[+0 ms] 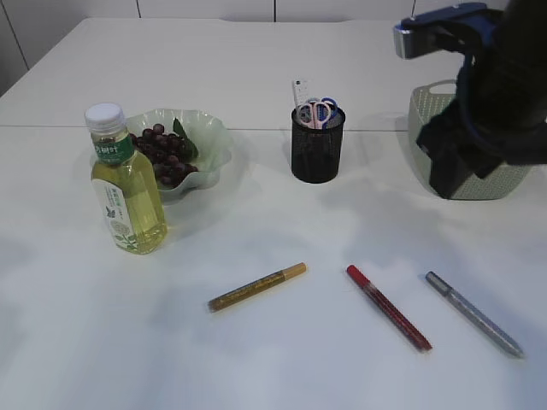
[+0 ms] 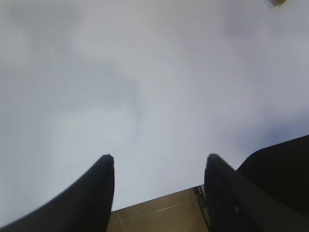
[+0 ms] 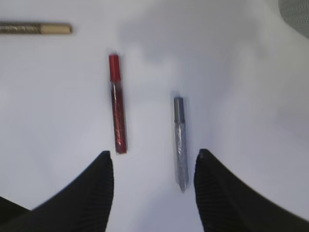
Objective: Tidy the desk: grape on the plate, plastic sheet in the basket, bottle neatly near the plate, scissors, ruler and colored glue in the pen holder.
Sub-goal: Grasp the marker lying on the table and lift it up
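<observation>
Gold (image 1: 256, 288), red (image 1: 389, 307), silver glue pens (image 1: 474, 313) flat on desk, left end effector (image 2: 159, 169) spread, right end effector (image 3: 152, 164) spread

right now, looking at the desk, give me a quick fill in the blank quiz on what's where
1. The grapes lie on the ____.
2. The scissors stand in the black ____.
3. Of the three glue pens on the table, the one between the gold pen and the silver pen is ____.
4. The cap on the bottle is ____.

Missing words: plate; pen holder; red; white
</observation>
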### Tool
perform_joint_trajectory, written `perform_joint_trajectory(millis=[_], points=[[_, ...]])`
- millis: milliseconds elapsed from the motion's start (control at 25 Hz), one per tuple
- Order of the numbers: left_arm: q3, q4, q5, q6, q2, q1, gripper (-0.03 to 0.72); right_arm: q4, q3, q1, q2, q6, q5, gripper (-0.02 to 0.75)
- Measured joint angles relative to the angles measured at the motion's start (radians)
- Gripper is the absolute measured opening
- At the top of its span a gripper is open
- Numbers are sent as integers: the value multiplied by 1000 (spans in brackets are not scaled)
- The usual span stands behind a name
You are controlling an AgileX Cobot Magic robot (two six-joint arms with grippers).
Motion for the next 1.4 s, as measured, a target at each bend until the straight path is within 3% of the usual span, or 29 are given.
perform_joint_trajectory(millis=[200,520,720,1080,1400], points=[[0,-3,0,0,0,0,434,-71,159,0,-89,0,0,423],[0,-3,0,0,0,0,434,-71,342,0,-124,0,-77,423],[0,-6,0,0,0,0,434,-69,356,0,-112,-23,-181,423],[0,-16,0,0,0,0,434,-72,358,0,-86,-43,-205,423],[0,-20,-6,0,0,0,434,83,358,-22,-39,-296,-206,423]])
